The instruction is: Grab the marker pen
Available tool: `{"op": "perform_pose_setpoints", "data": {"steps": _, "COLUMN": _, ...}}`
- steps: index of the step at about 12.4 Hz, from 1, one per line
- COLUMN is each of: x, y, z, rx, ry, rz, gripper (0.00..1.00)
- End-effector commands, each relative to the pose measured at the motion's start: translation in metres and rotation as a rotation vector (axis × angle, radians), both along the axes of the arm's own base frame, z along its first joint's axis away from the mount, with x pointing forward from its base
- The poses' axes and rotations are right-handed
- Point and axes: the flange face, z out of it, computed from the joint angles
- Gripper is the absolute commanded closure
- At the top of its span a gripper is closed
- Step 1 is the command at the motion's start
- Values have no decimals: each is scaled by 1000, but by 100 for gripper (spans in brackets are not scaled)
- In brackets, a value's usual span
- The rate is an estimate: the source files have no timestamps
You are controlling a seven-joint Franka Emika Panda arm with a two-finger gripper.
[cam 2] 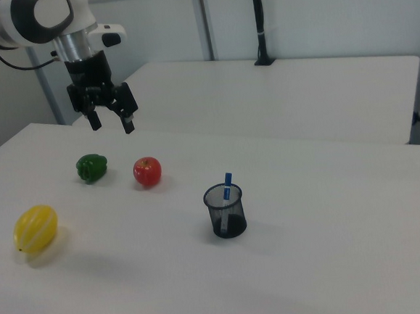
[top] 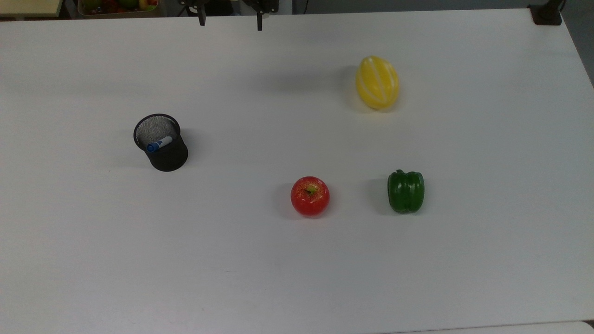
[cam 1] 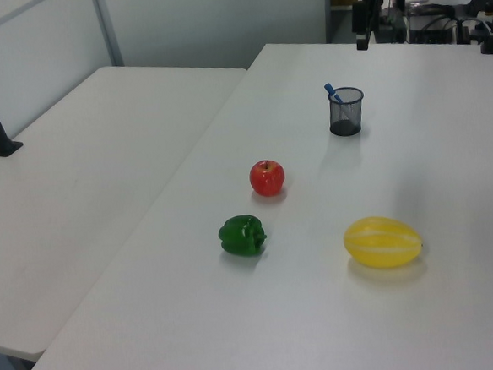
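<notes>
The marker pen [top: 159, 144] [cam 1: 333, 92] [cam 2: 227, 185], white with a blue cap, stands tilted inside a black mesh cup [top: 169, 160] [cam 1: 348, 120] [cam 2: 226, 217], and its blue end pokes above the rim. My gripper [top: 230, 21] [cam 2: 110, 122] hangs open and empty in the air at the top view's upper edge, well away from the cup. In the right view it hovers above and behind the fruit, far to the left of the cup. One dark finger [cam 1: 360, 26] reaches down at the left view's top edge.
A red apple [top: 310, 195] [cam 1: 267, 178] [cam 2: 147, 171], a green bell pepper [top: 406, 191] [cam 1: 242, 235] [cam 2: 92, 168] and a yellow melon [top: 377, 82] [cam 1: 382, 241] [cam 2: 35, 227] lie on the white table [top: 297, 278]. A second table [cam 1: 76, 163] adjoins it. A black pole mount [top: 547, 14] sits at a corner.
</notes>
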Motion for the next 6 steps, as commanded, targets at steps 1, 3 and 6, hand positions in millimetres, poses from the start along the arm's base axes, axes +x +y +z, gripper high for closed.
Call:
{"op": "perform_pose_setpoints", "data": {"steps": 1, "x": -11, "y": 5, "z": 3, "rx": 2, "ry": 16, "rz": -1, "gripper": 0}}
{"op": "perform_pose_setpoints", "data": {"steps": 3, "x": -11, "y": 4, "z": 3, "rx": 1, "ry": 16, "rz": -2, "gripper": 0}}
{"op": "perform_pose_setpoints", "data": {"steps": 6, "x": -12, "y": 3, "z": 2, "rx": 0, "ry": 26, "rz": 10, "gripper": 0}}
